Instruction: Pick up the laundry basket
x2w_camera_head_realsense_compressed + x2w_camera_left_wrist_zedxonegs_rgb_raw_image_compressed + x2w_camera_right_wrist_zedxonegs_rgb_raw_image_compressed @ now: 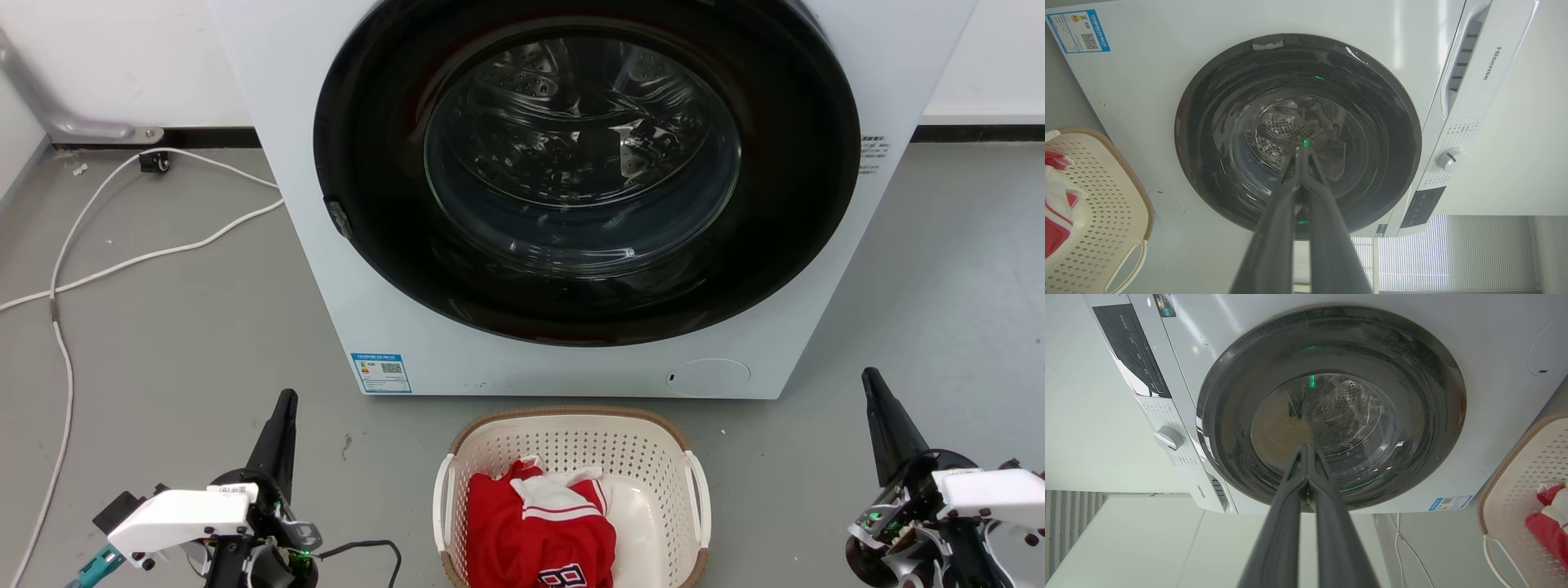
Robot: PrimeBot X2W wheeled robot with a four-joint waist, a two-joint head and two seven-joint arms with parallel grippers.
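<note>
Laundry basket (571, 445) small against the washing machine (326, 286): white bulk looming ahead of both sets of fingertips, round door shut, front panel just beyond the basket's far rim. Sits on the floor between left gripper (286, 404) and right gripper (872, 384), inward of each, well apart from both, level with the wrists rather than the tips. Holds a red and white garment (531, 531), heaped toward the left gripper's side. White side handles (700, 498) facing outward, one toward each gripper.

Likely trouble: lifting by one handle ahead of the other, tipping the basket and spilling the garment; thin handle slipping off long smooth fingers; far rim knocking the machine on any forward swing.

Both grippers clenched tip to tip, holding nothing, touching nothing; would need to open before any grasp
</note>
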